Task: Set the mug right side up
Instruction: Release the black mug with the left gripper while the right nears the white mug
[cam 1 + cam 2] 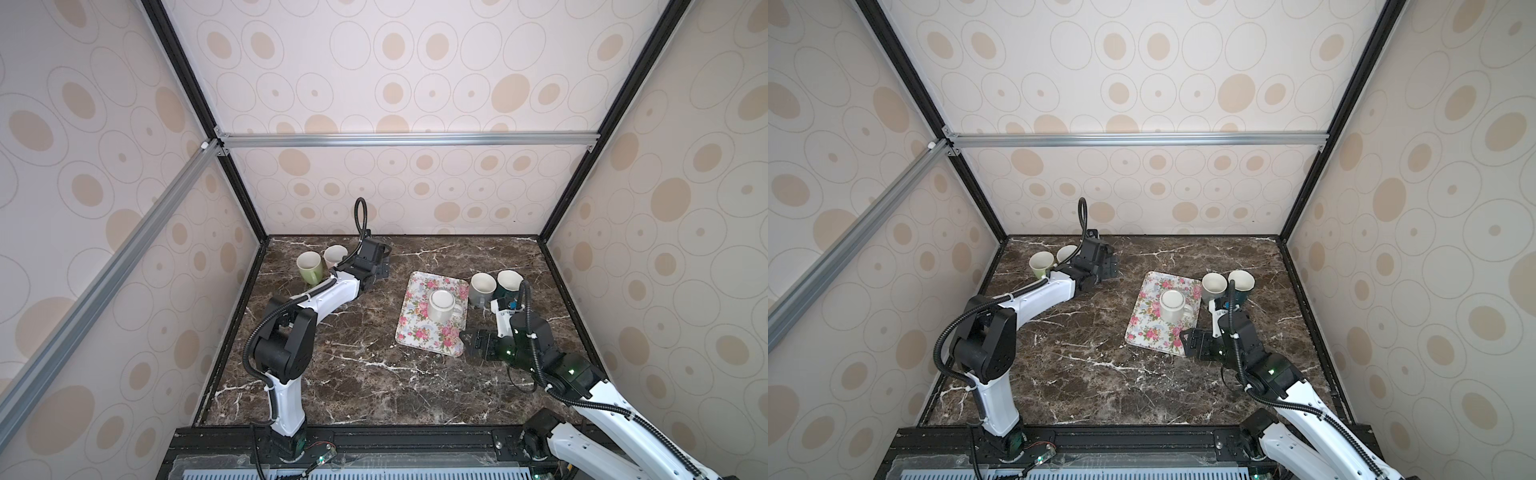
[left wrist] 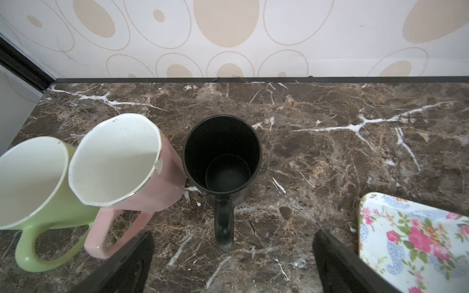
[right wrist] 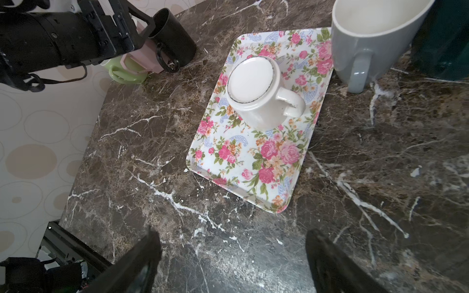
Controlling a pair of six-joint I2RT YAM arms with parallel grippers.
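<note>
1. The white mug point(image 3: 253, 93) sits upside down on the floral tray point(image 3: 228, 175), its flat glazed base facing up.
2. The right gripper point(image 3: 232, 236) hangs spread and empty near the tray's corner. I'd pinch the smooth round wall, lift clear, then roll it over.
3. The left gripper point(image 2: 234, 233) is spread too, holding nothing beside the upright black mug point(image 2: 222, 152).

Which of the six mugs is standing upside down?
The white mug on the floral tray: its flat base faces up. The green mug, pink mug, black mug, grey mug and dark teal mug all stand mouth up.
</note>
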